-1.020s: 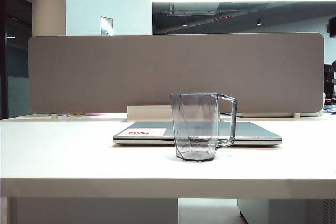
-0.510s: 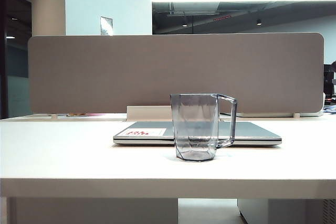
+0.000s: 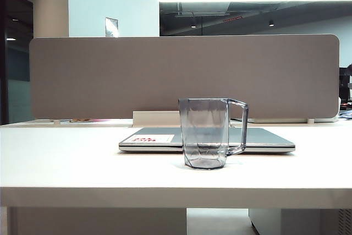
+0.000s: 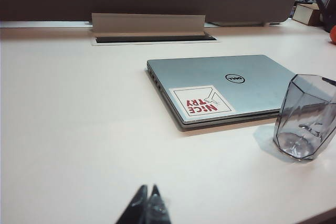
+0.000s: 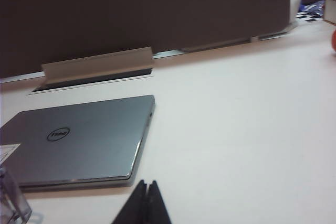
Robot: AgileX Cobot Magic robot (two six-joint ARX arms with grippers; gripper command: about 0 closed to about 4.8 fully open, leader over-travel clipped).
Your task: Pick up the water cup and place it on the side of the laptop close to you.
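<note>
The water cup (image 3: 204,134), a clear blue-grey faceted mug with its handle to the right, stands upright on the white table just in front of the closed silver laptop (image 3: 264,138). In the left wrist view the cup (image 4: 305,116) stands beside the laptop (image 4: 220,85), well to the right of the corner with the red-and-white sticker. My left gripper (image 4: 147,188) is shut and empty, well back from both. My right gripper (image 5: 147,183) is shut and empty too, close to the laptop's (image 5: 79,140) near edge; only a sliver of the cup (image 5: 11,203) shows there. Neither arm appears in the exterior view.
A grey partition panel (image 3: 184,75) closes off the back of the table, with a cable slot cover (image 4: 148,24) at its foot. An orange object (image 5: 333,40) lies far off at the table's side. The table's front edge (image 3: 176,196) runs close below the cup.
</note>
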